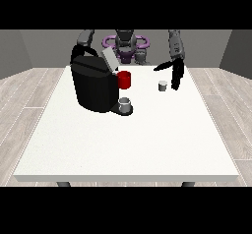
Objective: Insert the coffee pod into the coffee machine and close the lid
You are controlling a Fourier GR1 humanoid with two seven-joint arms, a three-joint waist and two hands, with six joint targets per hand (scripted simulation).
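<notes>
A large white counter [128, 144] with a smooth, matte top carries everything. Near its far left corner stands the coffee machine [93, 85], a black, bulky body with rounded sides and a glossy surface. Its lid [110, 59] is a flat grey plate, raised and tilted up at the top of the machine. Under the lid, at the machine's right side, sits a red cylindrical part [124, 79] that looks like plastic. At the base of the machine, on a dark drip tray, stands a small grey cup [125, 104], round and short; what is inside it I cannot tell.

The coffee pod [163, 85] is a small, pale grey cylinder with a lighter top. It stands upright on the counter near the far edge, to the right of the machine and well apart from it.

The hand at the view's right [174, 73] is black and hangs just beside the pod, on its right. Its fingers point down and seem straight, so it is open and holds nothing, and the thumb sticks out toward the machine. The other hand is partly hidden behind the machine.
</notes>
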